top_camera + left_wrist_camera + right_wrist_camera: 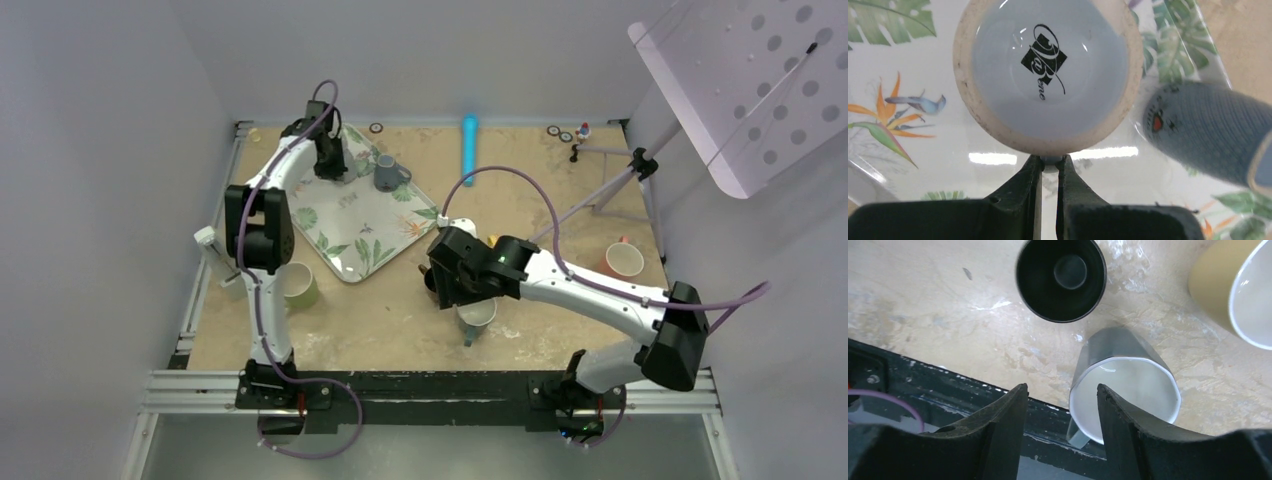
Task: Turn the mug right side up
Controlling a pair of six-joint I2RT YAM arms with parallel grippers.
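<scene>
A pale mug (1048, 75) stands upside down on the leaf-print tray (908, 165). Its unglazed base ring and black logo face the left wrist camera. My left gripper (1052, 161) is shut on the mug's small handle at the near side of the base. In the top view the left gripper (330, 165) stands over the tray's far corner (365, 225) and hides this mug. My right gripper (1062, 390) is open and empty above the table's front edge, with a grey mug (1125, 390) standing upright just beneath its jaws.
A blue-grey speckled mug (1208, 135) sits on the tray right of the held mug, also seen from above (388, 173). A black mug (1061, 279) and a tan mug (1243, 290) stand near the right gripper. A green mug (298, 285) and an orange mug (623, 260) stand on the table.
</scene>
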